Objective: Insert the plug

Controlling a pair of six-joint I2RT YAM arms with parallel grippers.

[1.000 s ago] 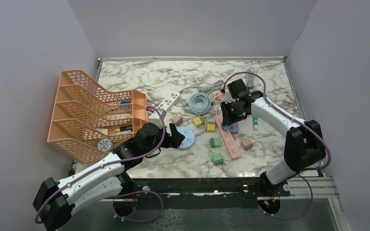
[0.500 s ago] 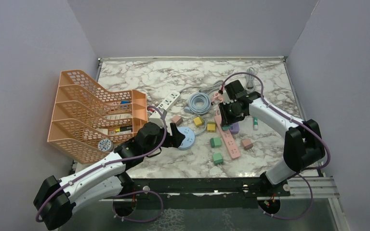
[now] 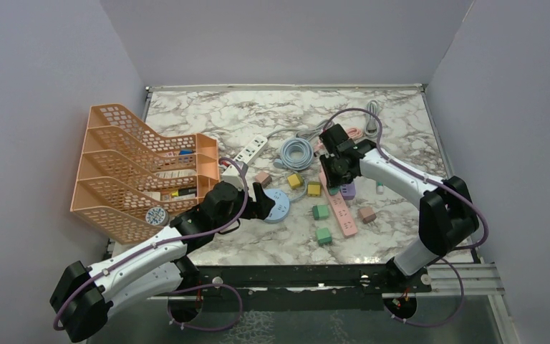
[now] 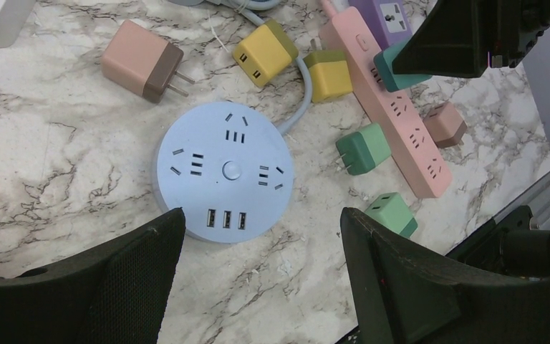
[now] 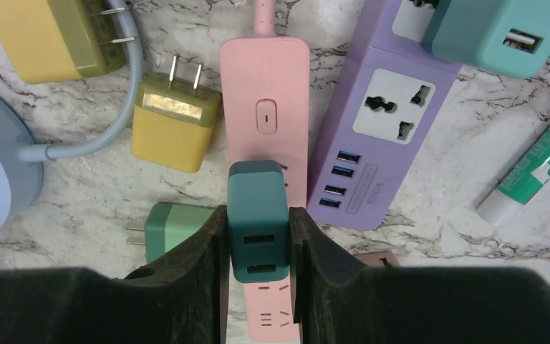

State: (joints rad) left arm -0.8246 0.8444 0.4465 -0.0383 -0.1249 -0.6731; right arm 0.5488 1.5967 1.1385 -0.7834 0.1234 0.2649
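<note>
The right gripper (image 5: 258,247) pinches a dark teal charger plug (image 5: 256,190) between its pads, directly over the pink power strip (image 5: 265,93), just below its switch. The prongs are hidden under the plug body, so I cannot tell if they meet the slots. If they are off, pressing down may bend them or tilt the plug in the grip. The strip lies loose on the marble table (image 5: 64,208). The left gripper (image 4: 258,236), spread wide, hovers over the round blue socket hub (image 4: 222,168), so a push could slide the strip against the purple power strip (image 5: 383,122).
</note>
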